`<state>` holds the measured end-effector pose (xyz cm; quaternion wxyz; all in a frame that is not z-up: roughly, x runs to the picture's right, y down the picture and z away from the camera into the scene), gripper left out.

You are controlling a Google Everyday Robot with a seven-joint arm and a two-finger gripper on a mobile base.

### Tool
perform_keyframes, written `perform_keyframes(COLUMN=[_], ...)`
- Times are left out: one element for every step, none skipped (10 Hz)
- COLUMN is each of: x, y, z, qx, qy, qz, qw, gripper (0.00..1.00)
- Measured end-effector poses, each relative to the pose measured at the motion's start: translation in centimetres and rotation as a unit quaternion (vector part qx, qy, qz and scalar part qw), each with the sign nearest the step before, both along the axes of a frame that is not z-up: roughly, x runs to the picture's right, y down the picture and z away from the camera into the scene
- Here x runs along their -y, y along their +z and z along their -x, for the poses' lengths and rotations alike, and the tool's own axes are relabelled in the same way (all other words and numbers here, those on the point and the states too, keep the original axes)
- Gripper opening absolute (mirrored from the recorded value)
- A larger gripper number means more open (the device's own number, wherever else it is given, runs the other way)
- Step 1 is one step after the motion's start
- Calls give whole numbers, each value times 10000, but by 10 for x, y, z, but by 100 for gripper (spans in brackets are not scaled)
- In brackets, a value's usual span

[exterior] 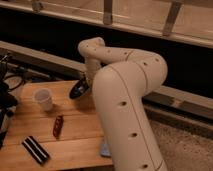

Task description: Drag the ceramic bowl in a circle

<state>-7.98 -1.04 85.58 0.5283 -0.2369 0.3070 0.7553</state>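
Note:
The ceramic bowl [78,89] is dark and glossy, tilted in the air over the wooden table [30,130] near its far edge, right of the white cup. My gripper [86,82] is at the bowl's right rim, at the end of the white arm [125,100] that bends over the table. The arm hides most of the gripper and part of the bowl.
A small white cup [43,99] stands left of the bowl. A reddish-brown snack bar [58,126] lies mid-table. A black striped packet [35,149] lies at the front left. A bluish object [104,148] peeks out beside the arm. Dark cables and equipment [7,95] sit at the left edge.

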Motion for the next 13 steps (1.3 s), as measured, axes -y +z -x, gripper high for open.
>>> perform_keyframes(x=[1, 1, 0, 0, 3, 4, 7, 8, 10, 10, 8, 8, 8], y=[1, 1, 1, 3, 6, 7, 9, 11, 13, 13, 12, 11, 11], z=[9, 10, 10, 11, 17, 22, 26, 28, 29, 31, 32, 34, 37], qx=[15, 14, 33, 43, 63, 64, 66, 69, 70, 71, 66, 74, 87], qy=[-38, -69, -104, -162, -171, -188, -196, -219, -233, -240, -254, -261, -280], qz=[10, 29, 33, 54, 46, 52, 50, 56, 58, 58, 68, 69, 76], qw=[10000, 10000, 9999, 9998, 9998, 9998, 9998, 9997, 9997, 9997, 9996, 9996, 9995], gripper=[3, 3, 3, 3, 3, 3, 3, 3, 3, 3, 3, 3, 3])
